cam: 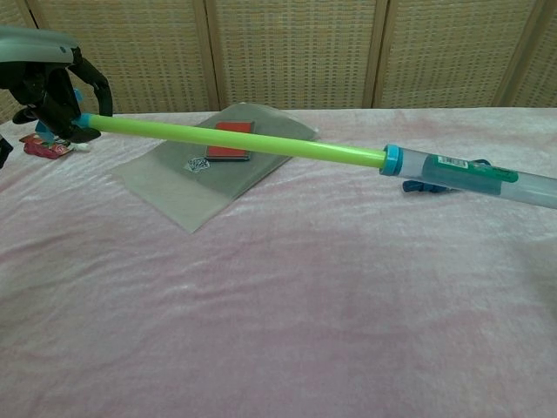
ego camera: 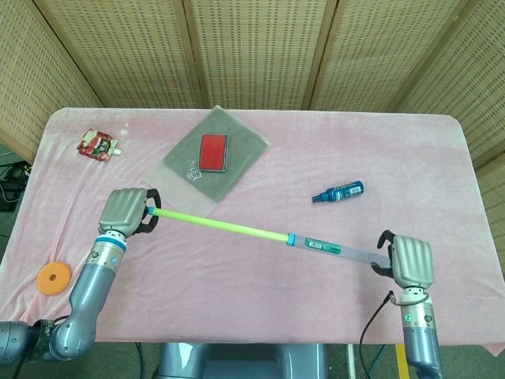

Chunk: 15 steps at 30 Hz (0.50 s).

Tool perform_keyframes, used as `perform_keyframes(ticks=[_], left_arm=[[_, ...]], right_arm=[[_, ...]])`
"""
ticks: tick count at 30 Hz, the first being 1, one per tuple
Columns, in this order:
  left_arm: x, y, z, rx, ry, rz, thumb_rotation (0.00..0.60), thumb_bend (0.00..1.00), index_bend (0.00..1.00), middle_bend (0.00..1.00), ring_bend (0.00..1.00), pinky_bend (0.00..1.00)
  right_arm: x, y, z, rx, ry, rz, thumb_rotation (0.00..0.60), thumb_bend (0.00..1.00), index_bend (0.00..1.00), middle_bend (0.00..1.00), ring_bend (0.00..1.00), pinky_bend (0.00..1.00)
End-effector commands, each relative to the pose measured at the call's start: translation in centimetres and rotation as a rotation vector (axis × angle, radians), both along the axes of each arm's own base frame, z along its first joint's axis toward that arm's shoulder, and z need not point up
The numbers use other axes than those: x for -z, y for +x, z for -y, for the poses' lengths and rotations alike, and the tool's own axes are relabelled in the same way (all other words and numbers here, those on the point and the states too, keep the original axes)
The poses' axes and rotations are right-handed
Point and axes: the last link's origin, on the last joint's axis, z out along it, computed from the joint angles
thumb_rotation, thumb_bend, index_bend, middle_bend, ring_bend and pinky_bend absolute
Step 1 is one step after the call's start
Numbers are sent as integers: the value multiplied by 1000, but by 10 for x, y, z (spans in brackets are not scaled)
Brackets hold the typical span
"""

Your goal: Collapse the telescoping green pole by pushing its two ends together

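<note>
Head view: green pole (ego camera: 221,227) held slantwise above the pink surface (ego camera: 260,292), clear of the cloth so nothing drags when the sections slide. Left hand (ego camera: 126,211) clamped around the green end, fingers curled over the tip, probably to give a firm stop to push from. Right hand (ego camera: 412,260) at the far end of the clear outer tube (ego camera: 339,251), fingers wrapped at the tube's tip; a hold on it, though how tight cannot be told. Blue collar (ego camera: 290,238) marking the joint where green meets clear, a long green stretch exposed, so collapse judged barely begun. Both hands on the very ends, in line with the pole, a sensible setup for pushing inward along the axis without bending it. Blue bottle (ego camera: 338,191) lying well apart beyond the pole; grey pouch (ego camera: 215,151) with a red card (ego camera: 214,151) farther back, snack packet (ego camera: 98,145) at the far left, orange disc (ego camera: 54,277) near the left edge.

Chest view: left hand (cam: 54,91) closed on the green tip at upper left. Pole (cam: 235,143) crossing above the pouch (cam: 174,187), collar (cam: 392,160) right of centre, clear tube (cam: 487,183) running out of frame. Right hand not visible here. Bottle (cam: 426,185) partly hidden behind the tube.
</note>
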Motion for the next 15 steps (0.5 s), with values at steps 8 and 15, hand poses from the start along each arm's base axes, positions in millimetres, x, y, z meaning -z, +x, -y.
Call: perform_keyframes(ticks=[8, 15], left_arm=[[-5, 0, 1, 5, 6, 3, 600, 758, 854, 916, 822, 747], [-8, 0, 2, 11, 4, -3, 600, 758, 854, 916, 822, 747]], right_arm=[[-3, 1, 1, -5, -17, -13, 600, 381, 731, 1000, 1000, 938], [-4, 1, 4, -2, -20, -18, 600, 396, 808, 1000, 1000, 938]])
